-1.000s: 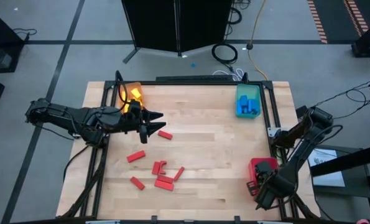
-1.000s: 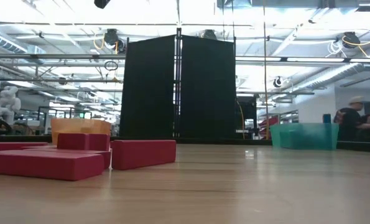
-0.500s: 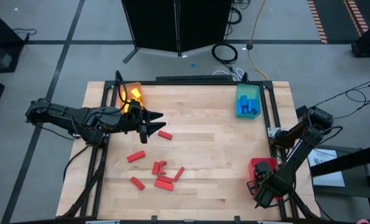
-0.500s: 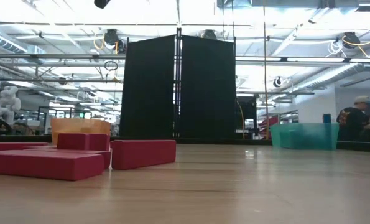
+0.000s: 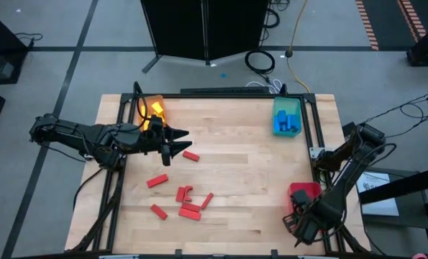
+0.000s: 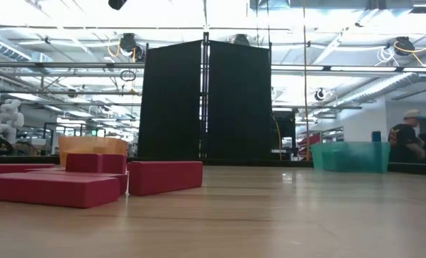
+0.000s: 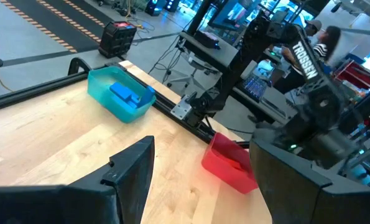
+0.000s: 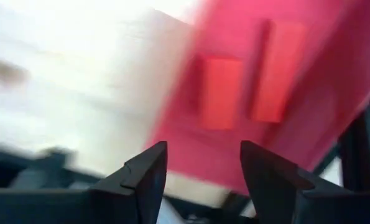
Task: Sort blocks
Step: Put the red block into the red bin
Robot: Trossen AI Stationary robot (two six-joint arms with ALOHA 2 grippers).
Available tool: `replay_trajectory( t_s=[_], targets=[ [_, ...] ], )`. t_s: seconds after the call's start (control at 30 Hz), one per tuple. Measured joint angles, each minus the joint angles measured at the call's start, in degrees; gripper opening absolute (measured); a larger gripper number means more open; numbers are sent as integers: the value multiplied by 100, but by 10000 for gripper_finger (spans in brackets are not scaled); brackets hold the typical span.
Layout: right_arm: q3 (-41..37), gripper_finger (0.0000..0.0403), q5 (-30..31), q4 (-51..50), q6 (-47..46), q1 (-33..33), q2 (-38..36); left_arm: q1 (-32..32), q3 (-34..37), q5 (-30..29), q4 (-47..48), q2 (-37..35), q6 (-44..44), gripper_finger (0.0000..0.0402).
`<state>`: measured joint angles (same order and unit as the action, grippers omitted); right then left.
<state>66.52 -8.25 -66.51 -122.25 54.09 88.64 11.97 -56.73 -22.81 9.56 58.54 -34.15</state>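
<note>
Eight red blocks (image 5: 182,194) lie scattered on the bare wood of the table (image 5: 242,180) toward its left-front part, one (image 5: 191,155) lying apart from the rest, just beside the left gripper (image 5: 172,142). That gripper hangs above the table near the orange tray (image 5: 153,106), fingers spread and holding nothing; the nearest block sits just ahead of its fingertips, the others a little farther toward the front edge. The right gripper (image 5: 300,224) hovers at the front-right corner over the red tray (image 5: 302,194), its fingers parted and empty; its wrist view shows two red blocks (image 8: 221,92) already lying inside that tray. Blue blocks (image 5: 286,124) rest in the teal tray (image 5: 286,106) at the back right, yellow ones (image 5: 157,108) in the orange tray.

The bricks look light, rigid and smooth-sided, likely easy to nudge askew. A pinch across the narrow width, centred along the length, would probably hold best. Blocks lying close together near the front may need approach from a free side.
</note>
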Motion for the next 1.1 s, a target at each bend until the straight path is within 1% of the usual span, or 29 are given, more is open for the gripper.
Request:
replay_trajectory(
  t_s=[0.1,0.2,0.3,0.37,0.4,0.47,0.57,0.73,0.83,0.97,1.1],
  targets=[
    [742,189,714,-398,358,-174,-2,0,0,0,-1,0,2,258],
    [1492,189,1717,-708,944,-439,-9,0,0,0,-2,0,4,258],
    [2047,189,2657,-924,1676,-863,-14,0,0,-1,0,0,7,258],
    [2278,189,3023,-844,2404,-1248,-15,0,0,0,-2,0,7,258],
    [2338,189,3085,-759,2836,-1452,-15,2,0,0,-2,0,4,258],
    [2380,189,3064,-410,3840,-1908,-13,17,0,0,-2,0,5,258],
    [2383,189,3024,442,5251,-2518,26,48,0,2,-2,0,5,258],
    [2385,189,2498,1943,7419,-3321,273,55,0,200,18,0,5,258],
    [2387,189,2141,2565,8601,-3560,546,55,2,347,28,-18,5,258],
    [2387,190,1839,3007,10194,-3659,1027,55,4,547,27,-121,4,258],
    [2387,190,1719,3403,11195,-3669,1551,55,4,584,56,-215,7,258]
  ],
)
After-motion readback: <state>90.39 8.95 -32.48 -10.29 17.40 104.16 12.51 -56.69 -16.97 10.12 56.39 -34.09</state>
